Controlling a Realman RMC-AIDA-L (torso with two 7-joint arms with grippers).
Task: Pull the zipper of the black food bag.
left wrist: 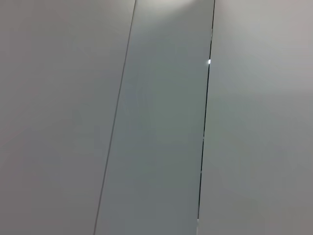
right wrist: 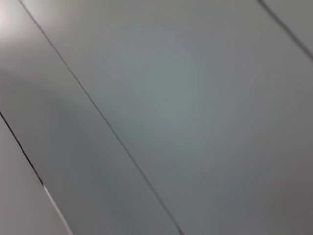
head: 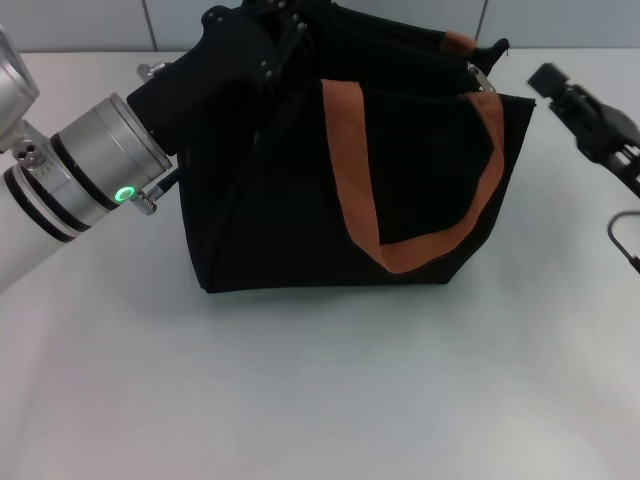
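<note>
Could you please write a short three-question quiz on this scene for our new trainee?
1. True or false: the bag lies flat on its side.
2. Which pincer is at the top of the bag?
A. left pincer
B. right pincer
C. neither
3. Fill in: the strap on the bag's near face is ____ in colour.

Key: 1 false, it stands upright on the table. 2 A; the right pincer is off to the bag's right, apart from it. 3 orange. The zipper pull can be made out at the top right of the bag, as the left arm covers only the top left.
</note>
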